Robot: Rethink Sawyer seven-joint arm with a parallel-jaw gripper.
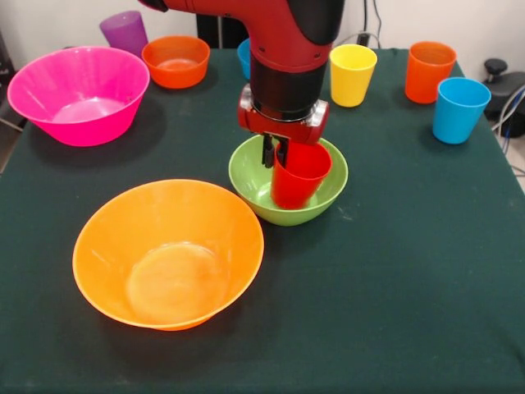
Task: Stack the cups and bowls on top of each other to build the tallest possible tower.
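In the front view a red cup (299, 176) stands inside the lime green bowl (297, 215) at the table's middle, leaning slightly. My gripper (275, 154) comes down from above and is shut on the red cup's left rim, one finger inside and one outside. The large yellow-orange bowl (168, 250) sits upright and empty at the front left. The pink bowl (78, 94) is at the far left, with the small orange bowl (175, 60) and the purple cup (125, 31) behind it. The yellow cup (352, 74), orange cup (429, 71) and light blue cup (459, 109) stand at the right.
A blue bowl (244, 57) shows only as a sliver behind the arm. The dark green tablecloth (410, 271) covers the table. Cables and a black object (504, 86) lie past the table's right edge.
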